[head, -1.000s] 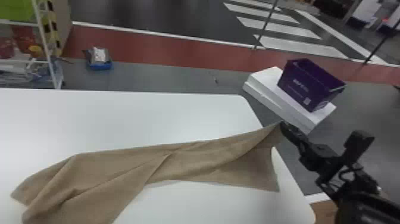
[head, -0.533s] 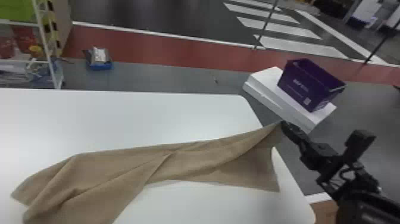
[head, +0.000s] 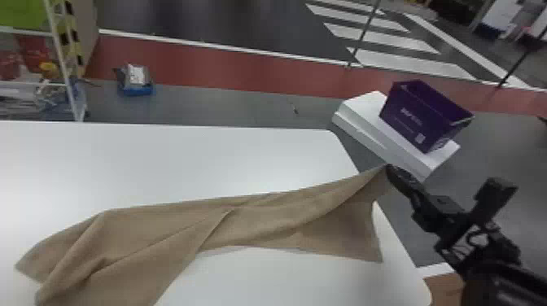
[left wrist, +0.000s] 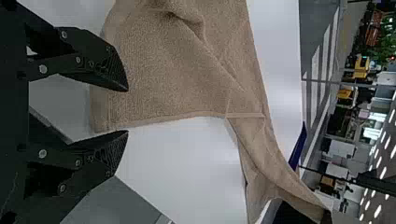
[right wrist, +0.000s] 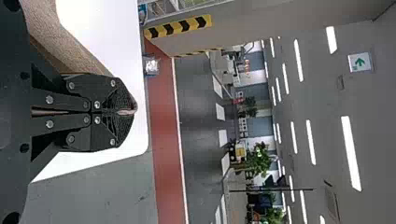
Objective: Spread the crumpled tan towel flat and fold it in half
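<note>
In the head view, the tan towel [head: 252, 228] lies across the white table [head: 163, 162] as a long, twisted strip. Its broad, wrinkled end is at the near left; the rest runs to the table's right side, where one corner is drawn up to a point. The right gripper [head: 389, 168] has that corner, and a flap drops from it toward the near side. A diagonal crease crosses the middle. Past the table's far right corner, a purple box [head: 407, 118] sits on a white stack [head: 366, 109] on the floor.

In the left wrist view, the left gripper [left wrist: 127, 111] has its fingers wide apart with nothing caught between them. They are by the towel's left part, one finger overlapping the cloth in the view; whether it touches, I cannot tell. From there the towel narrows away to the right.

In the right wrist view, the right gripper [right wrist: 133, 112] is closed tight, a sliver of towel pinched at its tips. More of the cloth shows behind the fingers, over the table.
</note>
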`<state>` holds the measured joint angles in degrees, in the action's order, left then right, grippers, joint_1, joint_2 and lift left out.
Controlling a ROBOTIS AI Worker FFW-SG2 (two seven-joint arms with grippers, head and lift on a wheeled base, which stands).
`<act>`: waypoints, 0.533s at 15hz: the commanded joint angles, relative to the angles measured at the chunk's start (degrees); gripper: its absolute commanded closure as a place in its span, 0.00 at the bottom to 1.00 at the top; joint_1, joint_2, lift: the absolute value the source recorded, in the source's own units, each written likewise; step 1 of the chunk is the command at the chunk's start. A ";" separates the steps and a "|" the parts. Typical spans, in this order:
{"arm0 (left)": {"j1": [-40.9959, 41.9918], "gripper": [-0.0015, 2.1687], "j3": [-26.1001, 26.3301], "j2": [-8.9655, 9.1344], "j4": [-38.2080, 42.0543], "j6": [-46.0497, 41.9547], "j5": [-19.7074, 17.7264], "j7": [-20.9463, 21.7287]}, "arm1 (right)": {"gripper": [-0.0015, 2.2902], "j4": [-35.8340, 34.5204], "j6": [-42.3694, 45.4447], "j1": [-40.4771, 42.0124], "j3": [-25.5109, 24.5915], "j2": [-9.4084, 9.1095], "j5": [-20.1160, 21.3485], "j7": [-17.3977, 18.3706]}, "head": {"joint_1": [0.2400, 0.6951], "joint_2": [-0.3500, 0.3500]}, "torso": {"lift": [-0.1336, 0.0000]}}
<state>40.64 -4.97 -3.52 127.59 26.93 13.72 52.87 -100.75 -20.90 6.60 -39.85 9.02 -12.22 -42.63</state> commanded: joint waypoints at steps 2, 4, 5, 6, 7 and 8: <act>-0.21 0.32 0.14 -0.35 -0.24 -0.25 0.78 -0.13 | 0.93 0.02 -0.16 0.00 -0.14 0.03 -0.53 -0.09 | 1.00 0.00 | 0.07; -0.13 0.32 0.05 -0.44 -0.32 -0.25 1.40 -0.13 | 0.93 0.02 -0.16 0.00 -0.05 0.03 -0.70 -0.09 | 1.00 0.00 | 0.07; -0.21 0.33 0.05 -0.44 -0.50 -0.25 1.75 -0.48 | 0.93 0.02 -0.16 0.00 -0.05 0.03 -0.70 -0.09 | 1.00 0.00 | 0.07; -0.21 0.33 0.05 -0.61 -0.85 -0.25 1.92 -0.92 | 0.93 0.02 -0.16 0.00 -0.05 0.03 -0.70 -0.09 | 1.00 0.00 | 0.07; -0.57 0.37 0.05 -0.70 -1.29 -0.25 2.01 -0.92 | 0.93 0.02 -0.16 0.00 -0.05 0.03 -0.70 -0.09 | 1.00 0.00 | 0.07; -0.65 0.56 0.05 -0.61 -1.47 -0.25 2.19 -1.72 | 0.93 0.02 -0.33 0.00 -0.14 0.03 -0.79 -0.09 | 1.00 0.00 | 0.07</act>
<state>40.22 -4.93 -4.13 126.51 26.66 15.67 51.66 -100.72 -21.06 6.59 -39.91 9.06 -12.95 -42.70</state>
